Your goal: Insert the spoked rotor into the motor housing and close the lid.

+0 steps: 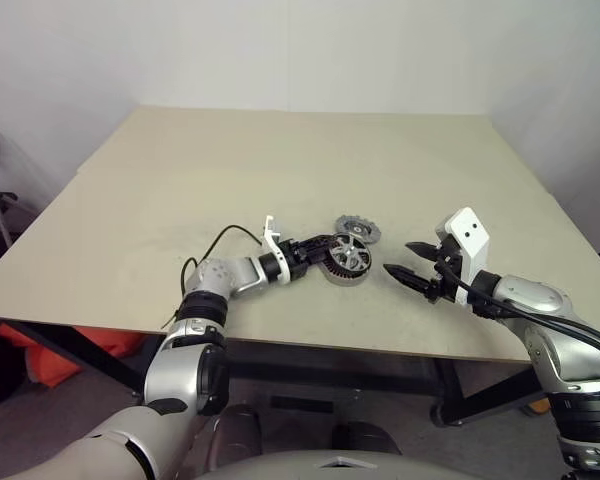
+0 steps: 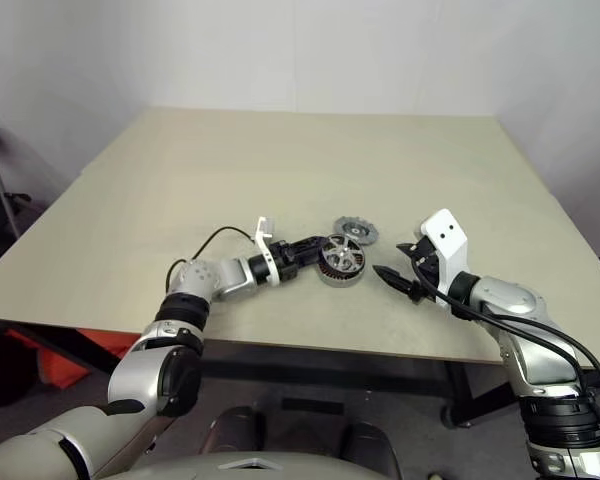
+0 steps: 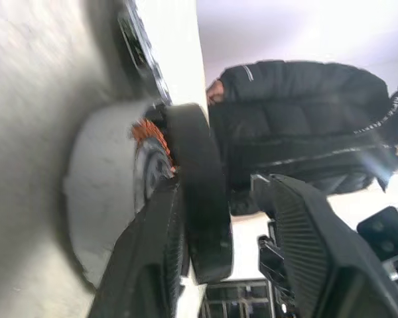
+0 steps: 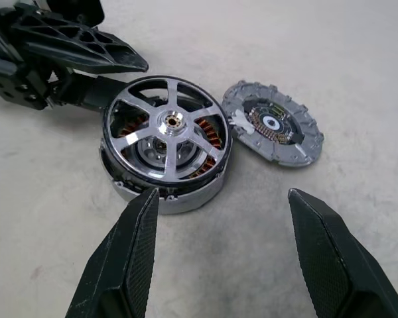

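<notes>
Near the front-middle of the beige counter (image 1: 280,180) sits the motor housing (image 4: 186,193), a squat silver cup w/ copper windings visible inside. The spoked rotor (image 4: 167,136) is already in the housing's mouth, spokes and hub facing up, dark rim showing above the silver wall; can't tell if it is fully seated. The lid (image 4: 276,129), grey w/ notched rim, lies flat on the counter just beside the housing on its far-right side, small round circuit part showing on its upper face. Lid not on the housing.

Left tool (image 1: 315,247) reaches in level from the left, at the housing's left edge. Its fingers (image 3: 152,265) stand apart: in the left wrist view one finger lies against the rotor's dark rim, the other is well clear on the opposite side, so no clamp on anything. A black cable (image 1: 225,237) loops on the counter behind the left wrist.

Right tool (image 1: 408,262) hangs just right of the housing, pointing toward it, angled slightly down, fingers wide apart and holding nothing. It's near but not touching housing or lid.

A person in a dark puffy jacket (image 3: 298,119) shows in the left wrist view beyond the counter.
</notes>
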`<control>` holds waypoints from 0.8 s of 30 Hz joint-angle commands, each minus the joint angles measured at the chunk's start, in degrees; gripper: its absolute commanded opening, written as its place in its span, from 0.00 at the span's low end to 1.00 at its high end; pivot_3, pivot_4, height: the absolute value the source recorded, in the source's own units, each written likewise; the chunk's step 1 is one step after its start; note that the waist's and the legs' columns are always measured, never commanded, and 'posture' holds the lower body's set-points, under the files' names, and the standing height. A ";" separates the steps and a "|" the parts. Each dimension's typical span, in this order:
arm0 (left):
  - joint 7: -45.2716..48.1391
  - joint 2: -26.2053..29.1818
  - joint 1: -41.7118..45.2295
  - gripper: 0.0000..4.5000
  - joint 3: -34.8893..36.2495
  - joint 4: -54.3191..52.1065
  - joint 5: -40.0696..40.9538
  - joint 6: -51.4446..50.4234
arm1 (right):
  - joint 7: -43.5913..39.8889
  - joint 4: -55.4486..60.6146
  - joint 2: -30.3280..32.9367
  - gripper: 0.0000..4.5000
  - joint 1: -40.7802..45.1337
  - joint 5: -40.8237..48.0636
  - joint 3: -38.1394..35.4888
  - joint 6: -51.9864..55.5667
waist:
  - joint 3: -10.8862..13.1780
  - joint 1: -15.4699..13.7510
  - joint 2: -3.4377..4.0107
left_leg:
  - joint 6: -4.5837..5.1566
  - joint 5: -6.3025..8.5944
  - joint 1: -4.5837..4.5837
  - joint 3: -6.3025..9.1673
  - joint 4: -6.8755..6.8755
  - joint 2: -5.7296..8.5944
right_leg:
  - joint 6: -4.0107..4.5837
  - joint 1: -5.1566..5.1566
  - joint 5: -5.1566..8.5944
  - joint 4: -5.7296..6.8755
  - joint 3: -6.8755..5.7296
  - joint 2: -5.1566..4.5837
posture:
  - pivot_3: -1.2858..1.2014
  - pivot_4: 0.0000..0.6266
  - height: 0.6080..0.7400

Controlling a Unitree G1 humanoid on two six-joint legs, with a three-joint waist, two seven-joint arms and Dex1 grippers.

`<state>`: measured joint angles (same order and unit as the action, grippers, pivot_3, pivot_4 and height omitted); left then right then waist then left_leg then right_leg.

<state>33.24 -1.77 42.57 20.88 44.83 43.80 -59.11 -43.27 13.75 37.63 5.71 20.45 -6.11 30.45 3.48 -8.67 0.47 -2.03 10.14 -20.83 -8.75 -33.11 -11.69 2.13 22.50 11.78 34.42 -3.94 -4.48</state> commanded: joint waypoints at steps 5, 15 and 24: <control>0.04 1.79 1.37 0.45 1.31 -4.31 1.53 -0.98 | 0.37 0.07 -0.39 0.77 1.91 0.29 -0.43 -1.25 | -0.01 -0.03 0.01 | 0.02 0.01 -0.07 0.01 0.00 0.00 | 0.00 0.01 0.00 -0.03 -0.02 -0.01 | 0.52 0.00 1.00; 1.26 6.28 -5.37 0.45 -6.05 -22.06 -4.59 5.40 | 1.78 -1.24 -3.40 0.77 5.35 -0.11 1.80 -1.26 | -0.02 0.37 0.03 | 0.08 0.06 -0.13 0.00 0.05 -0.01 | 0.02 0.10 0.00 -0.05 -0.02 -0.01 | 0.52 0.00 1.00; -0.10 10.24 -13.36 0.45 -14.14 -33.97 -12.11 13.39 | 5.53 -8.35 -10.08 0.77 11.57 -2.70 5.73 -1.99 | -0.03 0.56 0.05 | 0.02 0.02 -0.15 0.01 0.08 -0.02 | 0.03 0.10 0.00 -0.02 -0.02 -0.01 | 0.52 0.00 1.00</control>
<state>33.14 8.08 29.15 7.19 14.58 31.95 -47.11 -38.01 5.59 27.62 15.72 18.39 -0.27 29.82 3.46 -8.11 0.52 -2.01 10.17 -20.99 -8.74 -33.03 -11.70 2.17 22.61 11.77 34.39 -3.95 -4.49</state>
